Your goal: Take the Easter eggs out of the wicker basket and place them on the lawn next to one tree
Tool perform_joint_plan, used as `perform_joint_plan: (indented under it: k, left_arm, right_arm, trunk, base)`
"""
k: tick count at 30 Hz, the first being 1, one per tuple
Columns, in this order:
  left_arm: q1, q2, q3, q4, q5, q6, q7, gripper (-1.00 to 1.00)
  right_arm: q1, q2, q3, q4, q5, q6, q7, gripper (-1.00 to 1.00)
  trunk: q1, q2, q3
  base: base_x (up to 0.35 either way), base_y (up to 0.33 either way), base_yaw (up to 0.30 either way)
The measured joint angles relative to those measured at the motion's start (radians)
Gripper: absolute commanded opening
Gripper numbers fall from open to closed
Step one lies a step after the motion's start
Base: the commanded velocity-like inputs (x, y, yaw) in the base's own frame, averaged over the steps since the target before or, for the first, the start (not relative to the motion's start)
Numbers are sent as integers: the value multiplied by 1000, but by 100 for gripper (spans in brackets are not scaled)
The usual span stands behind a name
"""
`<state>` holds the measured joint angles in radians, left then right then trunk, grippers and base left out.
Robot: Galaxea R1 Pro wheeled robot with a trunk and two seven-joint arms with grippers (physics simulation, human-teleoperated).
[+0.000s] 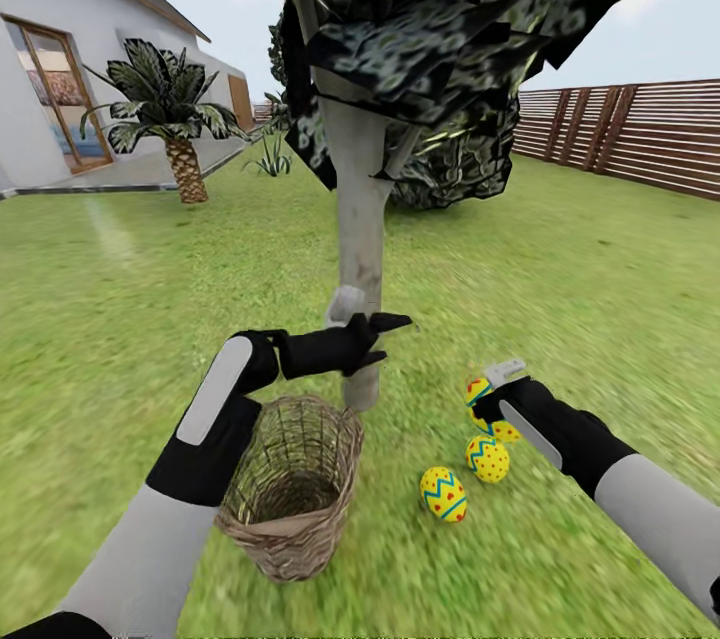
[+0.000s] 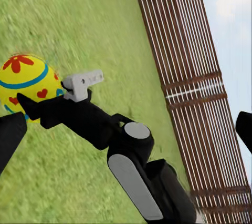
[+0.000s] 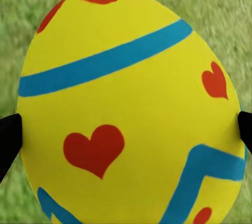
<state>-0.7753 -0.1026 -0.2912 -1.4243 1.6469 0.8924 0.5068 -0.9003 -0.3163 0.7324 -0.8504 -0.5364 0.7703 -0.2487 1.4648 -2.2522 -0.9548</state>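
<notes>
Basket (image 1: 292, 489) stands empty on the lawn (image 1: 120, 319) nearest the robot, two eggs (image 1: 443, 494) (image 1: 487, 458) lying on the grass just to its right. The right gripper (image 1: 487, 397) grips a third egg (image 3: 131, 108), seemingly just above the grass. Beyond, the left gripper (image 1: 385, 339), jaws open, hovers by the tree (image 1: 358, 249) trunk.

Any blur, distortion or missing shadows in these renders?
Head view: lawn smears toward the edges, fence lines fan outward, no clear shadows under the eggs. Left wrist view: horizon tilted, grass soft behind the right gripper. Right wrist view: one egg sharp, grass behind blurred.
</notes>
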Motion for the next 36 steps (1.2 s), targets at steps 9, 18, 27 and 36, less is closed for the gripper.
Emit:
perform_joint_plan:
  k: [9, 18, 27, 36]
  left_arm:
    - [-3, -1, 126, -34, 1, 13, -3, 100]
    - [-2, -3, 124, -34, 1, 11, -4, 100]
    - [-2, -4, 123, -32, 1, 10, -5, 100]
    - [-2, -4, 123, -32, 1, 10, -5, 100]
  right_arm:
    - [23, 113, 5, 87, 4, -9, 86, -100]
    - [22, 113, 6, 148, 1, -137, 242, -100]
    - [22, 169, 7, 256, -1, -277, 313, -100]
    - [22, 279, 9, 412, 8, -363, 297, -100]
  trunk:
    - [35, -63, -28]
    - [69, -126, -56]
    - [104, -189, -85]
    - [136, -247, -113]
  base:
    - [0, 0, 0]
    - [0, 0, 0]
    - [0, 0, 0]
    - [0, 0, 0]
